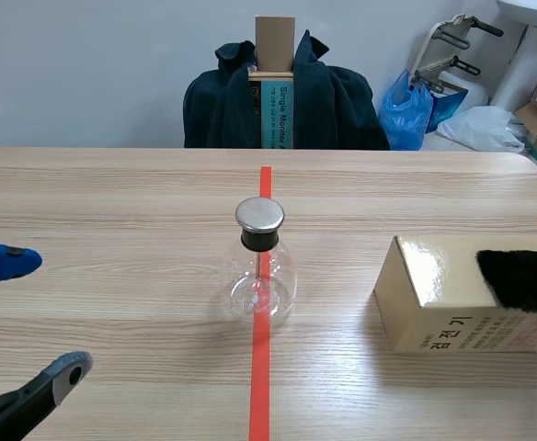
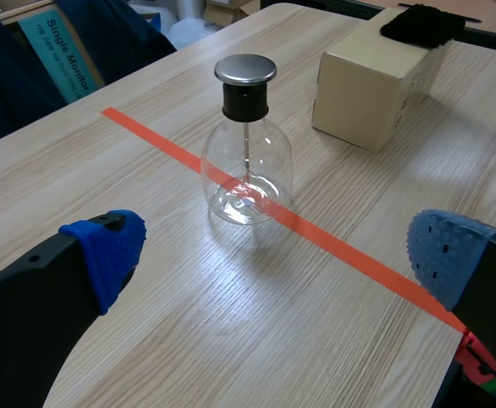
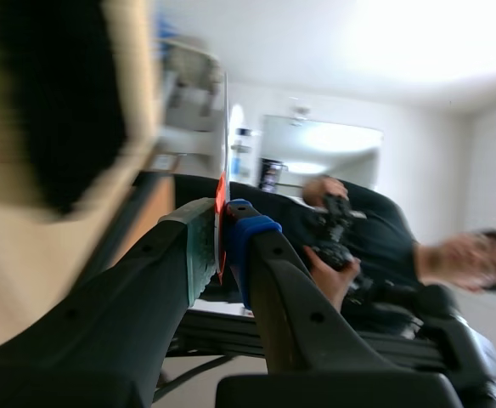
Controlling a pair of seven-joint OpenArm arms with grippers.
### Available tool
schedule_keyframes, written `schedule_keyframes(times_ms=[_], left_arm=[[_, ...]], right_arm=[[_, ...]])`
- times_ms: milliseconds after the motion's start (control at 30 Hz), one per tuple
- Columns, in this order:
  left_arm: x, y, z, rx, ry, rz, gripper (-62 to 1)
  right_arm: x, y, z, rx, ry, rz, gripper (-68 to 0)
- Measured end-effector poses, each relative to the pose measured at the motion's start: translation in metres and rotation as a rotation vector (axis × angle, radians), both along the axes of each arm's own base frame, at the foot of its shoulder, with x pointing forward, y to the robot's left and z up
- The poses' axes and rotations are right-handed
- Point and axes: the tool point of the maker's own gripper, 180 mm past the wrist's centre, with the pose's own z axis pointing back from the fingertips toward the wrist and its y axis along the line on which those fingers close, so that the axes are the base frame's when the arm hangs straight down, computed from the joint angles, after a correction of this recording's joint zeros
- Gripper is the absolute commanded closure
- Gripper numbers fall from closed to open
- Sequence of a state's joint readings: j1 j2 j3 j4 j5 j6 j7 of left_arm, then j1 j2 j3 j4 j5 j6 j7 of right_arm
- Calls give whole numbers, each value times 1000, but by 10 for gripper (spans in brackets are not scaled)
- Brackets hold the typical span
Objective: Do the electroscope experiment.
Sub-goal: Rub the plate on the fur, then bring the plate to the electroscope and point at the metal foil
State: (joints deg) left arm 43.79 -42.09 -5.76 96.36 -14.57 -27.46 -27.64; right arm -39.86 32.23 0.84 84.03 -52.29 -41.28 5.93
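Scene view: the wooden table point(image 1: 112, 202) leaves wide free room around both grippers. The cardboard box point(image 1: 452, 303), with a black cloth point(image 1: 526, 276) on top, stands close beside the right gripper point(image 3: 222, 242), whose fingers are clenched on a thin clear strip point(image 3: 223, 136). The electroscope point(image 1: 260, 266) stands ahead of the left gripper point(image 1: 46, 314), whose fingers are spread and hold nothing. I judge the task is near its start: the strip has not yet reached the cap point(image 1: 259, 214), and the box edge is the only obstacle.

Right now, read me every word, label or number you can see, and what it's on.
"Single Monitor": on the teal box beyond the table; smaller print there is unreadable.
Cardboard box: Korean print on its side, too small to read.
Nothing else legible.
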Motion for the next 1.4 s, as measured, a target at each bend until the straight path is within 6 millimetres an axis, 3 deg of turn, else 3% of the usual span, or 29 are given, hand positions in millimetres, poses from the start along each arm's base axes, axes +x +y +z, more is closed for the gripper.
schedule_keyframes(times_ms=[300, 433, 600, 800, 933, 1200, 1400], left_arm=[[8, 6, -1, 53, -12, -50, -417], [21, 18, -10, 87, -8, -51, -352], [34, 27, -27, 90, 16, -23, -298], [46, 30, -49, 102, 52, -22, -165], [53, 23, -61, 104, 69, -46, -31], [76, -9, -73, 62, 61, -98, -27], [90, -34, -94, 47, 79, -115, -28]], right_arm=[[42, 5, 138, 76, -373, 45, -6], [47, 10, 199, 111, -559, 60, -7], [44, 21, 255, 153, -739, 99, -7], [40, 30, 291, 157, -865, 136, -7], [36, 33, 308, 179, -925, 155, -7], [28, 38, 332, 224, -1013, 202, -7], [25, 48, 335, 218, -1023, 267, -7]])
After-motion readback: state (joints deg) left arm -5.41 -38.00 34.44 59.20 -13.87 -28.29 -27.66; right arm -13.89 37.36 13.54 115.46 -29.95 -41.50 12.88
